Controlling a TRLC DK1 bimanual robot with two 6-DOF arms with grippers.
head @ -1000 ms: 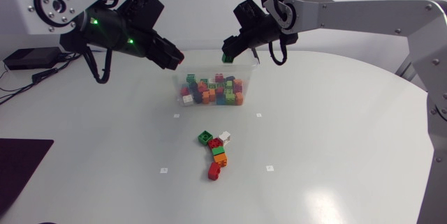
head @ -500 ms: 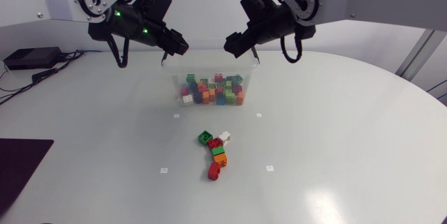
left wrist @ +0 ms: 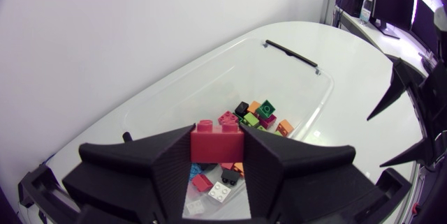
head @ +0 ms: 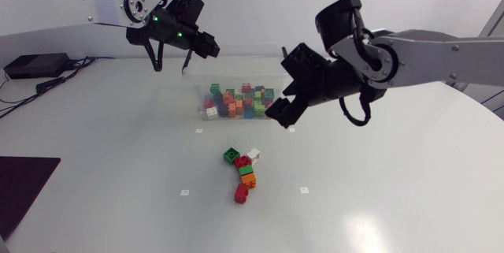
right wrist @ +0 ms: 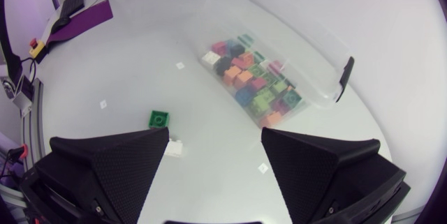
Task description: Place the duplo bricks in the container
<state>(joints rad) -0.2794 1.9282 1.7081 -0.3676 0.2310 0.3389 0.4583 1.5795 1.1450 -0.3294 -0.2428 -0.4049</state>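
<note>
A red brick (left wrist: pixel 217 142) is being clenched by the left gripper (left wrist: pixel 216 155), the container (left wrist: pixel 318 84) under and ahead of it; opening over it is not yet being called for. The right gripper (right wrist: pixel 215 151) is being held spread, empty, loose bricks (right wrist: pixel 159 118) ahead.

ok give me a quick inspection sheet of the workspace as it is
surface: white table with small square marks
job's things: clear container holding many bricks; loose bricks clustered in front of it; one red brick in the left gripper
clutter: dark mat at the table's left edge
grippers: left gripper over the container, shut on the red brick; right gripper open and empty, near the container's right end
cables: a black cable loop hangs at the left wrist, another at the right
surroundings: nothing seen reaching over the table
</note>
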